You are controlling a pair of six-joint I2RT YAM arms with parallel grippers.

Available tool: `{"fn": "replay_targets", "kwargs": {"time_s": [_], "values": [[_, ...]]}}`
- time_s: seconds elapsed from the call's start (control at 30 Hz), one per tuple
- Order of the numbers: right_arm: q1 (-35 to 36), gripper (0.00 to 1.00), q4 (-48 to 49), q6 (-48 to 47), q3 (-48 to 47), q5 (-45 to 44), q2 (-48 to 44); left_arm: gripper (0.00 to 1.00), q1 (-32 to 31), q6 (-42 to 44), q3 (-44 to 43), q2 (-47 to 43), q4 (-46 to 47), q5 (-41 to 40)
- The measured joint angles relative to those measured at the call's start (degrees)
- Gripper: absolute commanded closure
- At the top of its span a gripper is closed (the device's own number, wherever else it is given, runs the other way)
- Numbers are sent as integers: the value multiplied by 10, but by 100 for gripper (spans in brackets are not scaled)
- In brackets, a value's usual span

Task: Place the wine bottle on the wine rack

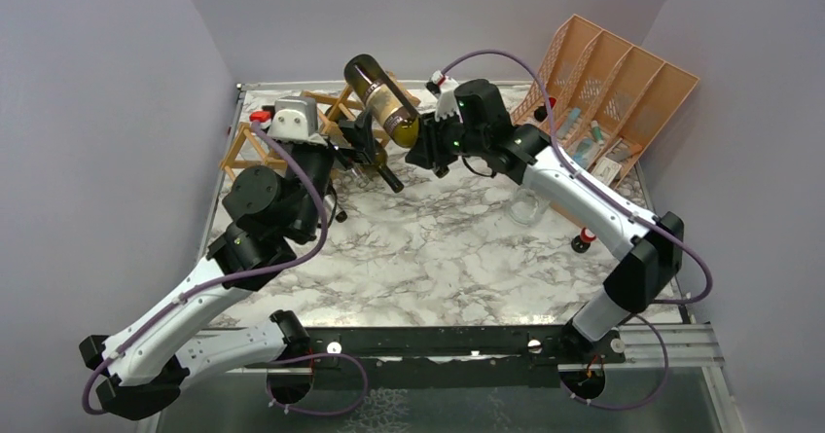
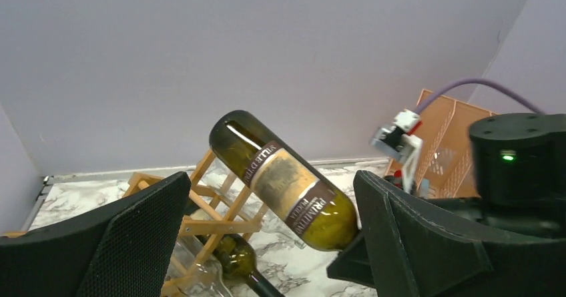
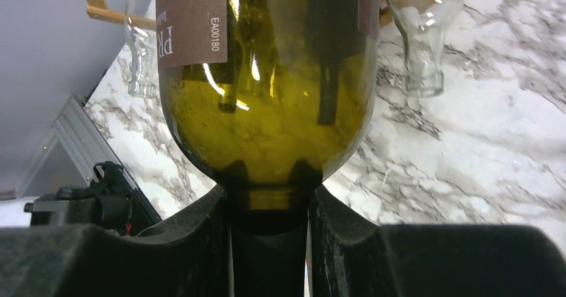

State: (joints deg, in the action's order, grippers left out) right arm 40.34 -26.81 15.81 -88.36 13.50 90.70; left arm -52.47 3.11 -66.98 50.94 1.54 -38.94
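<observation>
Right pincer (image 3: 269,207) is clamped on the neck of the wine bottle (image 1: 382,99), my pads pressed to the glass on both sides. The bottle is off the counter (image 1: 438,258) — held aloft and tilted, base high toward the back wall, shoulder low by my right wrist. In the top view it crosses the right end of the wine rack (image 1: 245,149); it sits in no cell. Left pincer (image 1: 362,144) gapes wide, holding nothing, close by the rack and beside the raised bottle. A second green bottle (image 2: 235,257) lies in the rack — dark neck poking out.
</observation>
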Motion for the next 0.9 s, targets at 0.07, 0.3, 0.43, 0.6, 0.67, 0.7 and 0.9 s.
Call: {"fn": "replay_targets", "kwargs": {"time_s": [0.07, 0.3, 0.43, 0.6, 0.67, 0.7, 0.9], "values": [[0, 99, 2, 0, -28, 9, 33, 1, 0, -6, -1, -12, -9, -2], [2, 98, -8, 0, -171, 18, 163, 1, 0, -8, -10, -23, -35, -7], [2, 94, -30, -3, -238, 17, 215, 1, 0, -6, -10, -19, -46, -8], [2, 85, -57, -9, -307, 17, 268, 1, 0, -3, -10, -14, -47, -11], [2, 83, -65, -9, -318, 17, 279, 1, 0, -2, -10, -14, -47, -12], [2, 81, -67, -10, -319, 17, 284, 1, 0, -2, -10, -14, -47, -13], [2, 73, -94, -17, -322, 17, 303, 1, 0, 4, -10, -14, -47, -17]]}}
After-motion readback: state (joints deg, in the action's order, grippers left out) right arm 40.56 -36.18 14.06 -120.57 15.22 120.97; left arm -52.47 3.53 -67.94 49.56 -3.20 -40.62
